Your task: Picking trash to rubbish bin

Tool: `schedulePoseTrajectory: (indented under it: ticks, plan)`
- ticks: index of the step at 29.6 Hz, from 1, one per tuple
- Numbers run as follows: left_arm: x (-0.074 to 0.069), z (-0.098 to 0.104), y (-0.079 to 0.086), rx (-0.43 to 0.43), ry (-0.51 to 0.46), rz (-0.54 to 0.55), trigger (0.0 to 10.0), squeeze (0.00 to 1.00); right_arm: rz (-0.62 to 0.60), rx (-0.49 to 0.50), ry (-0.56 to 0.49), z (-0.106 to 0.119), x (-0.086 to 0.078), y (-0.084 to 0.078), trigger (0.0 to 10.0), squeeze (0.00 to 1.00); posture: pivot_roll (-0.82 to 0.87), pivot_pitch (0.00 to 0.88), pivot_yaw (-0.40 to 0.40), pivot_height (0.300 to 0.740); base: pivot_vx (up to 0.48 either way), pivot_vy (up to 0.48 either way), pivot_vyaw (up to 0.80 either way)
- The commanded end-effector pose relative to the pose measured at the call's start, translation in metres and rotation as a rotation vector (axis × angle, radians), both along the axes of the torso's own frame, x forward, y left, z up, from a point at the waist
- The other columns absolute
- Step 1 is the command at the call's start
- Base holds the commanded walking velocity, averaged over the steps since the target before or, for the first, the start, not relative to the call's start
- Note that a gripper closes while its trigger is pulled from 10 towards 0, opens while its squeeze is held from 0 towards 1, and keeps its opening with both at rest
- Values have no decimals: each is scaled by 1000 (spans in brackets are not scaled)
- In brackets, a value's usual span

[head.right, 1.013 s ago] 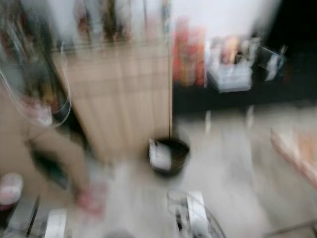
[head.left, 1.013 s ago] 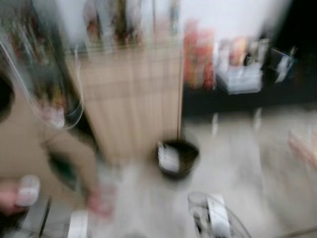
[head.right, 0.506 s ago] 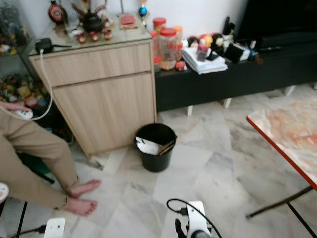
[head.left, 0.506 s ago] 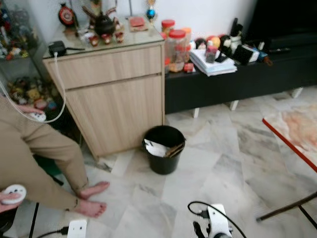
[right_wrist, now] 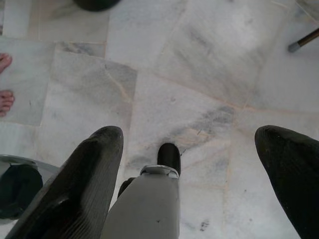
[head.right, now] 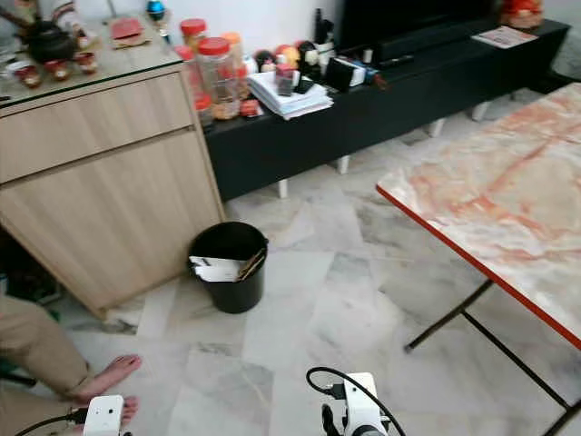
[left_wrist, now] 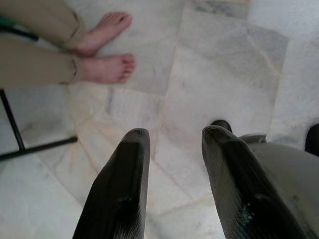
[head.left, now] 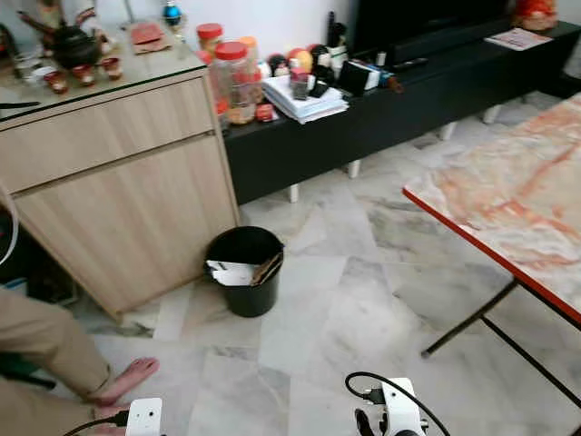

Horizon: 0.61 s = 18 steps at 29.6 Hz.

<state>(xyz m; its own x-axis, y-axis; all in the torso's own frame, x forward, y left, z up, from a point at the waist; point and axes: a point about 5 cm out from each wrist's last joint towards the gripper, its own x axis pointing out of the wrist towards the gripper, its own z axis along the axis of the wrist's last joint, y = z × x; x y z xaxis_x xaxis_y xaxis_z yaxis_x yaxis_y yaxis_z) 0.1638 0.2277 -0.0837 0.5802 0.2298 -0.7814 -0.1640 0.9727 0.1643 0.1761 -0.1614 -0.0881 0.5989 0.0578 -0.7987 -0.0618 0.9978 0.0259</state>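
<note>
A black rubbish bin (head.left: 243, 271) stands on the marble floor in front of a light wooden cabinet (head.left: 118, 182), with paper and a strip of cardboard sticking out of it. My left gripper (left_wrist: 175, 137) hangs open over bare floor tiles, near a person's bare feet (left_wrist: 107, 67), with nothing between its fingers. My right gripper (right_wrist: 192, 134) is spread wide open above the floor and my own foot (right_wrist: 168, 157), also holding nothing. Both wrists (head.left: 397, 418) show low at the bottom edge of the eye views, well short of the bin.
A person in tan trousers (head.left: 36, 345) sits at the left, both bare feet (head.left: 127, 377) on the floor. A marble-topped table (head.left: 508, 200) with a red edge and thin black legs stands at the right. A low black bench (head.left: 363, 118) with jars and books lines the wall.
The whole picture has shifted: the camera has turned right, so the table takes up more of the view and the person sits nearer the left edge. The bin itself has not moved.
</note>
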Motion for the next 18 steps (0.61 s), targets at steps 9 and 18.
schedulePoseTrajectory:
  ticks: [9,18]
  plan:
    - [6,5,7,11,-35,35,10000,0,-5,-3,-22,4,9,1,10000,0,27,43,37,740,0,0,-756]
    - [-1,1,3,6,-25,57,10000,0,-14,-28,-10,3,4,-15,10000,0,6,10,6,740,0,0,-756]
